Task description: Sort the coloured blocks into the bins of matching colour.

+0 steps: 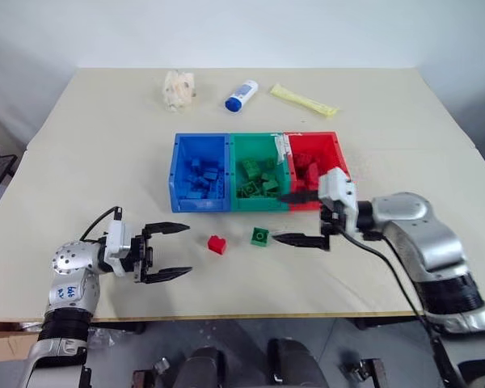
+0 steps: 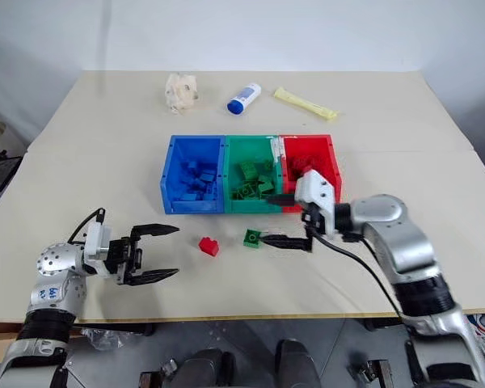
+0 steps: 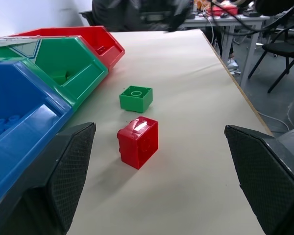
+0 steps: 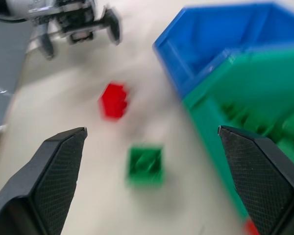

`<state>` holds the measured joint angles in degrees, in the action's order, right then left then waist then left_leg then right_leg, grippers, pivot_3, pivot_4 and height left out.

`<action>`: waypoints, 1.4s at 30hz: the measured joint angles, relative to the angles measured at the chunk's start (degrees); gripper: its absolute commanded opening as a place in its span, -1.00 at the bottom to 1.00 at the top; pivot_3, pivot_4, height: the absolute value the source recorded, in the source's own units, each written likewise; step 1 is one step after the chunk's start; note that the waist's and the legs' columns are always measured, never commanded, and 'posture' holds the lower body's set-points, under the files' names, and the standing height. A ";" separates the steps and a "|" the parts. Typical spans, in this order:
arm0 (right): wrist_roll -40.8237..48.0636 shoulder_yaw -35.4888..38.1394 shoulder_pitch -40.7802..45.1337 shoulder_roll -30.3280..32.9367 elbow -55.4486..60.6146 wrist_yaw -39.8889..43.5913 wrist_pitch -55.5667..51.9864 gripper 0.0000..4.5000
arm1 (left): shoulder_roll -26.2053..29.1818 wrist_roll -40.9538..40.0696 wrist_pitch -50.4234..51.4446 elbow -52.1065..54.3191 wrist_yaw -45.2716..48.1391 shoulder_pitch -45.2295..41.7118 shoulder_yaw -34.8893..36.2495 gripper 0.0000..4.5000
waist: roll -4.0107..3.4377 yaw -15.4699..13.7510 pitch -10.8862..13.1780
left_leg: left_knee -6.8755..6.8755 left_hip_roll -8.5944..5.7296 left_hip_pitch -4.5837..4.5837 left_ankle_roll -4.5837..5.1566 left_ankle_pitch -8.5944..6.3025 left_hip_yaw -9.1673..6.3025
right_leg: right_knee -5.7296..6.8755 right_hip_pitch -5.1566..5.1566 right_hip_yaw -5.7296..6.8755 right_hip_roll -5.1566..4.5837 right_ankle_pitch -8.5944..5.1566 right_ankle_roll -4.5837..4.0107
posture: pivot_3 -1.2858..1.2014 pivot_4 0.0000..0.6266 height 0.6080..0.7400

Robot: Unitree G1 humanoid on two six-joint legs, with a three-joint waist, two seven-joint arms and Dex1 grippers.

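From the head view, a red brick (image 1: 217,244) and a green brick (image 1: 260,235) lie loose on the table (image 1: 105,162), just before the blue bin (image 1: 200,171), green bin (image 1: 259,171) and red bin (image 1: 313,166), each holding bricks of its own colour. Left gripper (image 1: 168,251) gapes wide, well left of the red brick. Right gripper (image 1: 295,218) is spread too, its lower finger just beside the green brick.

Left wrist view: the red brick (image 3: 137,142) lies between the wide fingers (image 3: 71,171), the green brick (image 3: 135,98) beyond it.

Right wrist view: both bricks sit between its parted fingers (image 4: 54,166).

A red block (image 1: 217,244) and a green block (image 1: 260,235) were seen on the beige desk (image 1: 105,162); blue bin (image 1: 179,166), green bin (image 1: 236,166) and red bin (image 1: 334,153) were noted.

Beige table (image 1: 105,162) before a white wall (image 1: 226,32).
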<state>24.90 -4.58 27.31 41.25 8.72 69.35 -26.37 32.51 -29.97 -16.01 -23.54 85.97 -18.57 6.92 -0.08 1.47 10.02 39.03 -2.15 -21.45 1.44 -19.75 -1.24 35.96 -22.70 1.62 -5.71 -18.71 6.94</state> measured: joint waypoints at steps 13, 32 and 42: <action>2.38 10.52 -15.35 14.62 4.78 4.22 -2.34 0.99 | 0.69 0.00 -1.11 -2.23 0.03 -1.10 -0.12 1.00 | 0.01 -1.15 0.01 | 0.02 0.02 0.13 0.02 -0.01 0.13 | -0.12 0.13 -0.08 -0.06 0.00 0.00 | 0.03 -0.52 1.00; -7.57 -6.03 -2.25 -4.49 -4.68 -8.26 1.66 0.99 | 1.30 -0.09 -0.66 0.87 0.01 1.36 -0.09 1.00 | 0.02 -1.26 0.01 | 0.02 -0.02 0.12 0.02 -0.01 0.11 | -0.05 0.10 -0.03 -0.06 0.00 0.00 | 0.03 -0.52 1.00; -12.70 -9.06 1.13 -10.52 -13.74 -9.87 6.24 0.58 | 1.26 -0.32 -0.15 4.93 -0.04 4.65 -0.07 1.00 | 0.02 -1.22 0.01 | 0.03 -0.03 0.12 0.02 -0.01 0.11 | -0.02 0.08 -0.02 -0.05 0.00 0.00 | 0.03 -0.52 1.00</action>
<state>12.20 -13.64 28.45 30.73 -5.02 59.48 -20.13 33.77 -30.29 -16.17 -18.61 85.93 -13.92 6.86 -0.06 0.25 10.03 39.06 -2.18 -21.33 1.46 -19.76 -1.13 35.94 -22.62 1.59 -5.77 -18.71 6.94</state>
